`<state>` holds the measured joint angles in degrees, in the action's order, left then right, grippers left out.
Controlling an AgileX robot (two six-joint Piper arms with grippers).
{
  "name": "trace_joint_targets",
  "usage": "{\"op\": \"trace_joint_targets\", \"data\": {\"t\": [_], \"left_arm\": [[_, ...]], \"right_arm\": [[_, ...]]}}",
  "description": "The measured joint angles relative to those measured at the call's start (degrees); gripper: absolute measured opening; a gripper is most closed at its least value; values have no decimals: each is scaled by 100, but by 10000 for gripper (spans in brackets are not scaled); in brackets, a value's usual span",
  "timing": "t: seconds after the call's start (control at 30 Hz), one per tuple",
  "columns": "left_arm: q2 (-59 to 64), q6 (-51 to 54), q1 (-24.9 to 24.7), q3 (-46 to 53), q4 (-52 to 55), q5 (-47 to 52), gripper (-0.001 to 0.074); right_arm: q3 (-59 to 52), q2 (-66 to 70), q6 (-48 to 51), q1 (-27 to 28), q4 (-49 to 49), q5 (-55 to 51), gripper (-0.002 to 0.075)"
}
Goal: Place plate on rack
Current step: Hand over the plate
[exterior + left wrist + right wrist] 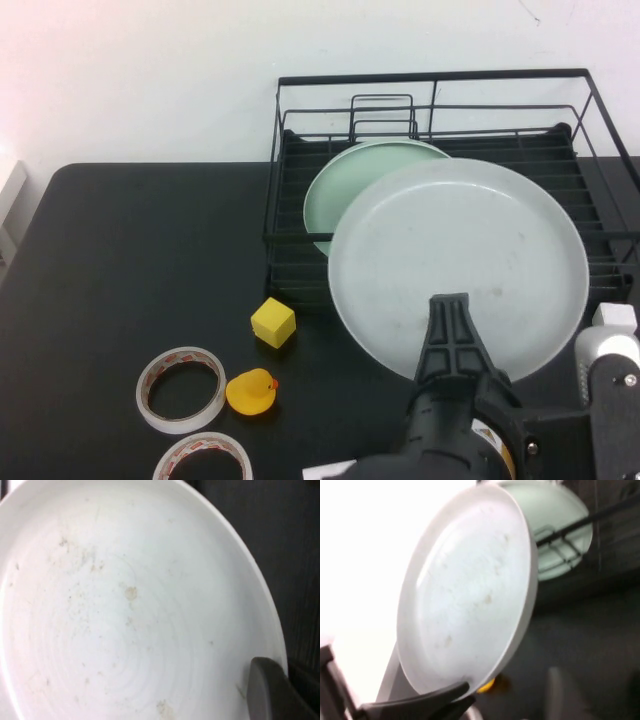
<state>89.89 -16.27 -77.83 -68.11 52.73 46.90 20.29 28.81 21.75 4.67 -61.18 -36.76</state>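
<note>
High view: my left gripper [450, 305] is pinched on the near rim of the large round pale grey-white plate [460, 250], held over the near edge of the black wire dish rack [430, 78], in front of the mint green plate [350, 185]. My right gripper [612, 325] sits near right; its state I cannot tell. Left wrist view: one finger [270, 690] bears on the smooth rim. Right wrist view: the plate [470, 595] is tilted. Judged stiff, slick and breakable; grip the rim only.

No text, label, brand, number or sign can be read on anything here.
</note>
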Motion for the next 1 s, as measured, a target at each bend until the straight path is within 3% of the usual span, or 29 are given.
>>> {"op": "trace_joint_targets", "data": {"t": [0.13, 0.23, 0.6, 1.0], "left_arm": [[0, -519, -137, 5, 254, 202, 1], [-13, -802, -278, 5, 352, 216, 1], [-13, -1168, -505, 5, 471, 169, 1], [-13, -1486, -517, 5, 745, -192, 1]], "right_arm": [[575, 1063, 130, 0, 48, -418, 480], [1016, 1755, 385, 0, -41, -579, 544], [1978, 3084, 1751, 0, -1249, -901, 571], [1988, 3547, 2401, 0, -1415, -1363, 561]]}}
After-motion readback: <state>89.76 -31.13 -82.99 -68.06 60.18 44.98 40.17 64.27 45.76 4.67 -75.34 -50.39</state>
